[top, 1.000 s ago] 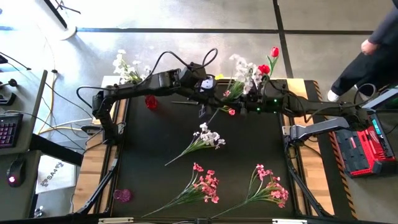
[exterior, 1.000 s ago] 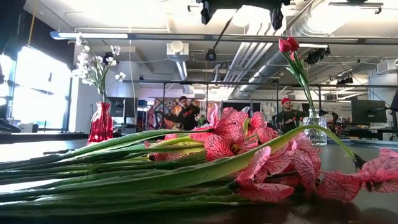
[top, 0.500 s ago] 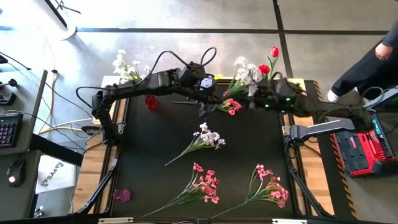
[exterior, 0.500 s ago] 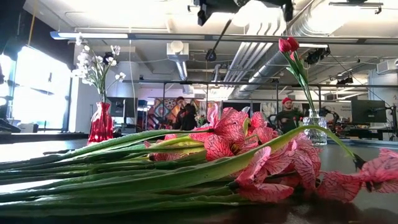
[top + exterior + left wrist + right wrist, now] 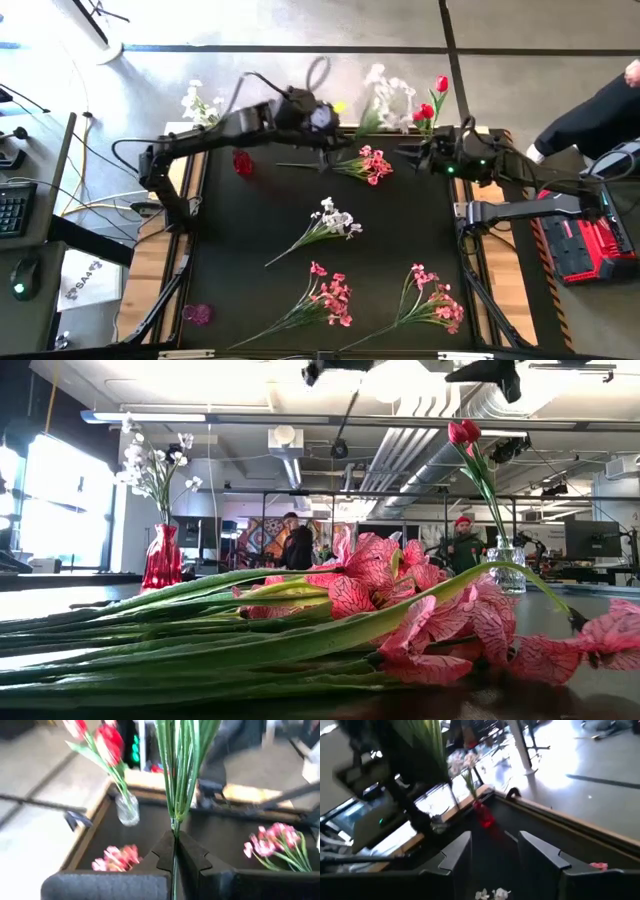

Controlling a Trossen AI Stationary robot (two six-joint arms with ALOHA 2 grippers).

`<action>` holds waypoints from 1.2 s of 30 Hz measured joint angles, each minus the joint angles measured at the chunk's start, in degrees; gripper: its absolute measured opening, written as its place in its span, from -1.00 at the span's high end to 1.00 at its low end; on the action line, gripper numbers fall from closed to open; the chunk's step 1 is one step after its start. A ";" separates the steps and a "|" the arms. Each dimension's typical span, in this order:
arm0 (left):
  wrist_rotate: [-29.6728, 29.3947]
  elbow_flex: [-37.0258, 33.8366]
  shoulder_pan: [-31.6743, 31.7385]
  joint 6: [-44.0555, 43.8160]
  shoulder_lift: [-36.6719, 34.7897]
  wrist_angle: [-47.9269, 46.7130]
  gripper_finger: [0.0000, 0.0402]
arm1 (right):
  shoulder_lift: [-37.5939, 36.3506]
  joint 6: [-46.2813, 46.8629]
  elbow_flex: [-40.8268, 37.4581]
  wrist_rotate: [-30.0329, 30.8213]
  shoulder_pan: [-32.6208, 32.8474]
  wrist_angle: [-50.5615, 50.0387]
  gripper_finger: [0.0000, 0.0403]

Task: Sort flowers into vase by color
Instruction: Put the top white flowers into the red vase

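Note:
My left gripper is over the far middle of the table, shut on a white-blossom spray. The spray's blossoms reach past the far edge. A pink spray lies flat on the black mat beside it. My right gripper stands open just right of that pink spray, with nothing between its fingers. A red vase holds white flowers. A clear vase at the far right holds red tulips. My left gripper pinches the bundled green stems of the white spray between its two fingers. The fingers lie across the stems. The stems rise out of the shut fingertips, and the spray is lifted clear of the table.
A white spray lies mid-table, and two pink sprays lie near the front edge. A small pink vase stands at the near left corner. A person is beside the table's far right.
My left gripper has moved toward the far edge with the white spray, lifting it away from the pink one. My right gripper has drawn back toward the table's right edge. The pink spray now lies by itself on the mat.

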 joint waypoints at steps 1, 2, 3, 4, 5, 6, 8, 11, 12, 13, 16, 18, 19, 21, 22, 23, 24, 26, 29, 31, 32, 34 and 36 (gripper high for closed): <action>-0.11 0.03 0.69 0.42 -0.70 0.27 1.00 | 0.32 -0.55 0.00 -0.88 0.02 0.05 0.26; -0.19 0.04 1.50 0.41 -1.44 -0.11 1.00 | 0.77 -0.85 -0.01 -1.31 0.02 0.17 0.26; -0.24 0.04 2.28 0.36 -2.18 -0.61 1.00 | 1.17 -1.26 0.00 -1.84 0.02 0.70 0.26; -0.35 0.04 2.96 0.17 -2.78 -1.04 1.00 | 1.53 -2.04 0.00 -2.13 0.03 1.24 0.26; -0.39 0.04 3.63 0.04 -3.36 -1.36 1.00 | 1.99 -2.49 0.00 -2.48 0.02 1.64 0.26; -0.49 0.04 4.32 -0.05 -4.05 -1.71 1.00 | 2.41 -3.27 0.00 -3.12 0.02 2.48 0.26; -1.23 0.04 5.23 -0.03 -5.25 -2.46 1.00 | 3.22 -4.67 -0.01 -3.90 0.02 4.30 0.26; -1.60 0.04 6.18 -0.50 -7.26 -4.83 1.00 | 4.07 -6.21 0.00 -4.25 0.02 7.05 0.26; -1.59 0.04 6.34 -0.47 -8.00 -5.65 1.00 | 4.27 -6.76 0.00 -4.26 0.00 7.53 0.26; -1.63 0.04 6.57 -0.17 -8.84 -7.04 1.00 | 4.43 -7.18 0.00 -4.27 0.00 7.71 0.26; -2.88 0.04 7.02 0.47 -11.53 -10.40 1.00 | 4.50 -7.71 -0.02 -4.25 0.00 7.77 0.26; -4.65 -0.25 7.21 0.50 -13.34 -12.06 1.00 | 4.47 -8.22 0.00 -4.25 0.00 7.88 0.26; -5.45 -1.26 7.19 0.51 -14.38 -11.70 1.00 | 4.47 -8.53 -0.02 -4.25 0.00 7.92 0.26; -5.84 -5.04 7.08 -0.47 -17.06 -10.25 1.00 | 4.47 -8.59 0.00 -4.25 -0.02 7.94 0.26; -5.85 -7.72 6.85 -1.53 -18.54 -8.57 1.00 | 4.47 -8.61 0.00 -4.25 -0.02 7.94 0.26; -5.86 -10.97 6.46 -2.73 -20.15 -6.48 1.00 | 4.47 -8.67 0.00 -4.25 -0.02 7.94 0.26; -5.85 -14.54 6.05 -4.04 -21.96 -4.41 1.00 | 4.47 -8.73 0.00 -4.25 -0.02 7.94 0.26; -6.10 -22.59 4.74 -5.85 -25.79 1.35 1.00 | 4.47 -8.60 0.00 -4.25 -0.02 7.94 0.26; -7.08 -33.47 1.93 -6.06 -30.72 11.38 1.00 | 4.47 -8.62 0.00 -4.25 -0.02 7.94 0.26; -6.99 -38.75 0.36 -4.93 -32.95 15.68 1.00 | 4.47 -8.62 -0.01 -4.25 -0.02 7.94 0.26; -6.96 -40.86 -0.43 -4.06 -33.75 16.80 1.00 | 4.47 -8.69 -0.01 -4.24 -0.09 7.94 0.26; -7.08 -44.23 -1.93 -2.73 -34.97 17.13 1.00 | 4.47 -8.79 -0.02 -4.24 -0.47 7.92 0.26; -7.74 -47.13 -3.40 -2.61 -35.86 17.35 1.00 | 4.47 -8.79 -0.02 -4.25 -0.98 7.92 0.26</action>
